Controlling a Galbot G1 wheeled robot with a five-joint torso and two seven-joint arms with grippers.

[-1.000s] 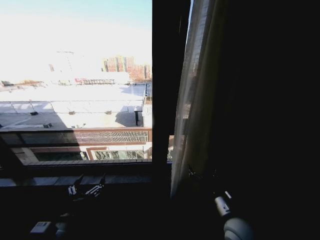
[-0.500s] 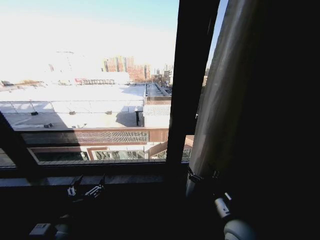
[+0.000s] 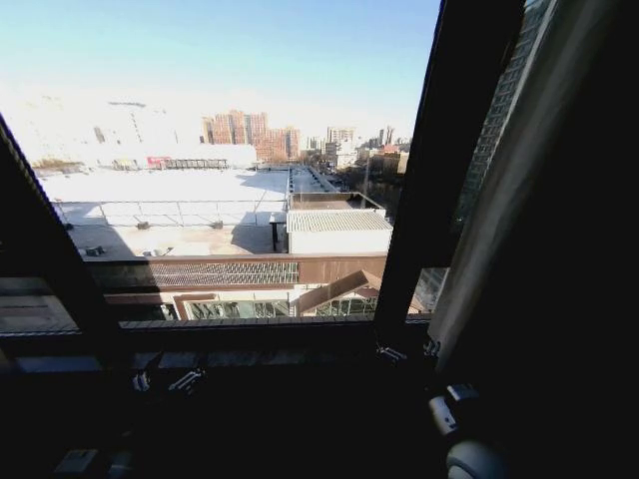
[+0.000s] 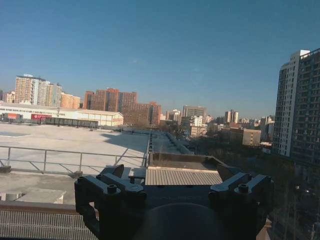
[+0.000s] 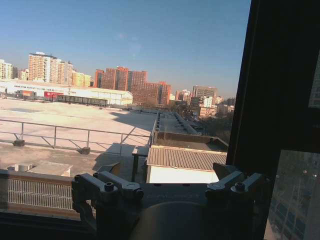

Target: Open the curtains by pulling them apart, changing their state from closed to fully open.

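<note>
While my head camera looks out through the window, the curtain (image 3: pixel 519 190) hangs bunched at the right side of the glass, a pale pleated panel leaning along the right of the dark upright frame bar (image 3: pixel 439 170). Its right part sinks into shadow, so I cannot tell how far it reaches that way. At the left side of the window a second dark bar (image 3: pixel 45 249) slants down to the sill (image 3: pixel 250 334); whether cloth hangs there I cannot tell.

My right hand (image 3: pixel 407 351) sits low at the sill, just beside the foot of the frame bar and near the lower hem of the curtain. In the right wrist view its fingers (image 5: pixel 112 187) stand well apart with open air between them, gripping nothing, and the frame bar (image 5: pixel 280 90) rises just beyond them.

My left hand (image 3: pixel 165 380) rests below the sill toward its left end, well apart from the curtain. In the left wrist view that hand (image 4: pixel 172 182) is spread wide too, its fingers (image 4: pixel 117 187) empty, with rooftops (image 4: pixel 182 176) and far towers (image 4: pixel 300 105) beyond the glass under a clear blue sky.
</note>
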